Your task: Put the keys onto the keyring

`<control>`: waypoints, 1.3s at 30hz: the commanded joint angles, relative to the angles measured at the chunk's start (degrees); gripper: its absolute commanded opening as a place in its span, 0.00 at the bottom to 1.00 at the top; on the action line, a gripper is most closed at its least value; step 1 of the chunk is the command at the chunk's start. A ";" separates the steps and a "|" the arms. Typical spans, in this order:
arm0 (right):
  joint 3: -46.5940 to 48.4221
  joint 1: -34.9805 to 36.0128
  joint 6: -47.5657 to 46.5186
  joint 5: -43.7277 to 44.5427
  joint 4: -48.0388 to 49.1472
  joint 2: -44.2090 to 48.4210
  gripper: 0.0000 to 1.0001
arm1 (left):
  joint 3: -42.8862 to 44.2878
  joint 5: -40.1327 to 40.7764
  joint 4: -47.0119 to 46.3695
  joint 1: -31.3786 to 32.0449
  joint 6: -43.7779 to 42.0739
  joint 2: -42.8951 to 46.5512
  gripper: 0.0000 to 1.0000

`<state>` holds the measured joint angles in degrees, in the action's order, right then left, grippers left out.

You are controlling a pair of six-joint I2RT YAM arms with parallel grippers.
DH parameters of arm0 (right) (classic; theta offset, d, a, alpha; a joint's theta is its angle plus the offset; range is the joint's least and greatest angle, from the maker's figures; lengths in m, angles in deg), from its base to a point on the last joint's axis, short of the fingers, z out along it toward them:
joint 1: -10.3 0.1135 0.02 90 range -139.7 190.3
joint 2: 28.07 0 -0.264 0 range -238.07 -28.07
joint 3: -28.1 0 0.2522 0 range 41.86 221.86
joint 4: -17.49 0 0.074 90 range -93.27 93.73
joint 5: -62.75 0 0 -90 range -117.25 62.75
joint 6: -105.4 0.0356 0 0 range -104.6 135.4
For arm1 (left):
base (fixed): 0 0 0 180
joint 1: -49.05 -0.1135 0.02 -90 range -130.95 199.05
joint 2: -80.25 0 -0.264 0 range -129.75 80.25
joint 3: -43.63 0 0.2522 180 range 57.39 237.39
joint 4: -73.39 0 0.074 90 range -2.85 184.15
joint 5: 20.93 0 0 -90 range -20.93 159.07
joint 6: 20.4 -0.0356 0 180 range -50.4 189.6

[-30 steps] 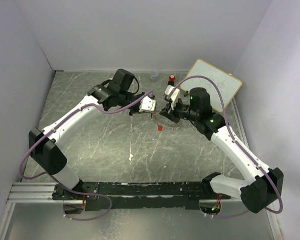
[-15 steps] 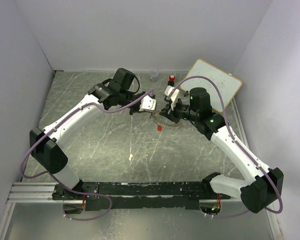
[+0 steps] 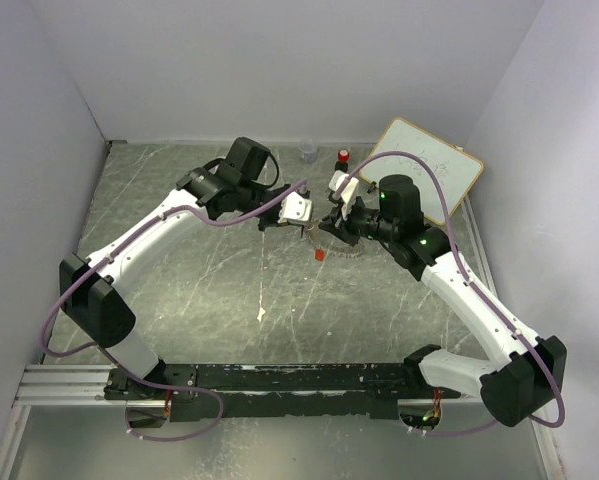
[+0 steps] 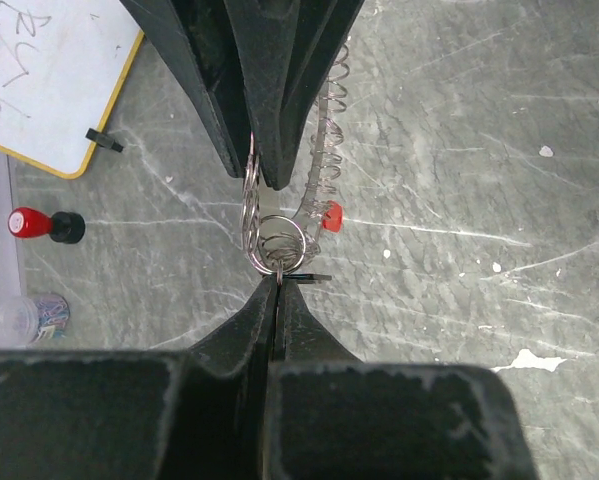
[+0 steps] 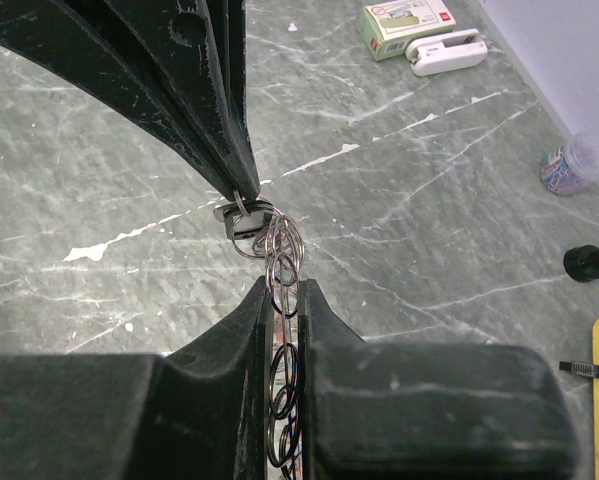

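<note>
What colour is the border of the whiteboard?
Yellow. The whiteboard shows its border best in the left wrist view.

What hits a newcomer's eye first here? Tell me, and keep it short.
The left gripper and right gripper meet tip to tip over the far middle of the table, both shut on the keyring and its tangle of silver loops. A red-headed key dangles from it, and a whiteboard sits at the far right.
</note>
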<state>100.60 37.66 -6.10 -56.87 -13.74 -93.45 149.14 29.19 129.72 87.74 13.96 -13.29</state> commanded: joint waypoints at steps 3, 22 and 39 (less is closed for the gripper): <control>2.16 -0.02 -0.12 0.28 1.26 1.23 0.00 | -1.01 -0.61 -0.24 -0.33 -0.46 1.68 0.07; 2.12 -0.08 -1.38 -2.14 0.65 1.47 0.00 | 1.21 -0.16 0.97 -0.39 -1.36 -0.23 0.07; 3.29 0.07 -2.62 -3.08 -0.83 1.18 0.00 | 3.91 -1.14 3.21 -0.56 -3.69 -1.99 0.07</control>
<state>101.23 37.66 -7.80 -59.02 -14.79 -93.41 150.73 29.21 131.07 87.68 12.35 -14.10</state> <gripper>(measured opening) 0.080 0.075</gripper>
